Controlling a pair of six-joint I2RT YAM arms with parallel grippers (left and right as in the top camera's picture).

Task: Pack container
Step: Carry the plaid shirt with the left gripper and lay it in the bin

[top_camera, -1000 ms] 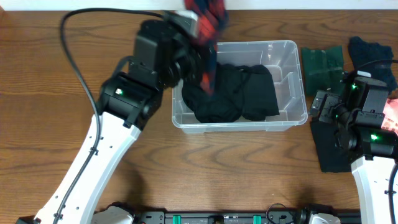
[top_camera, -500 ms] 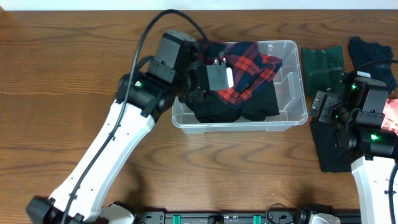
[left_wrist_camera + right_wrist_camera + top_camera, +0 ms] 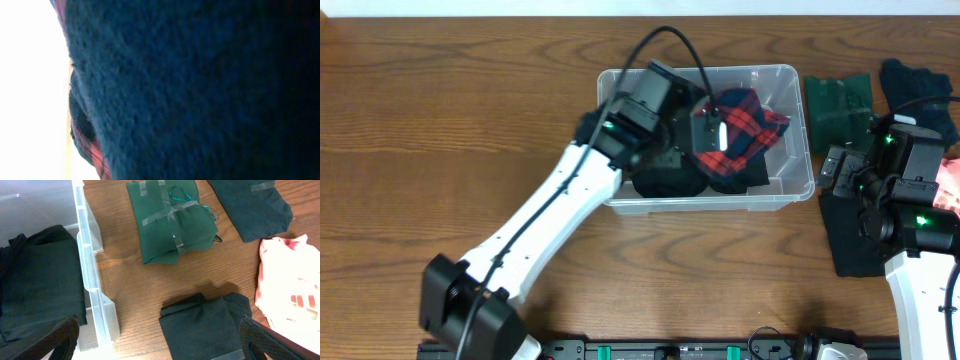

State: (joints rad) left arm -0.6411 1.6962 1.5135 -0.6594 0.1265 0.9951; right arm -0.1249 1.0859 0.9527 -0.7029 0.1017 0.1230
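Reaching into clear rectangular plastic container (image 3: 710, 203) mid wooden table (image 3: 420, 100), left gripper (image 3: 712, 135) buried in red-navy plaid cloth (image 3: 757, 118); grip cannot tell; right gripper (image 3: 157, 330) spread, empty, beside container's right wall; bare wood strip between.

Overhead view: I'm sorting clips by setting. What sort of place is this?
Probably a robot test bench for packing trials rather than a home. The signs are a bare wooden table, a clear plastic container holding folded dark clothes, and a green bundle bound with tape lying beside it.
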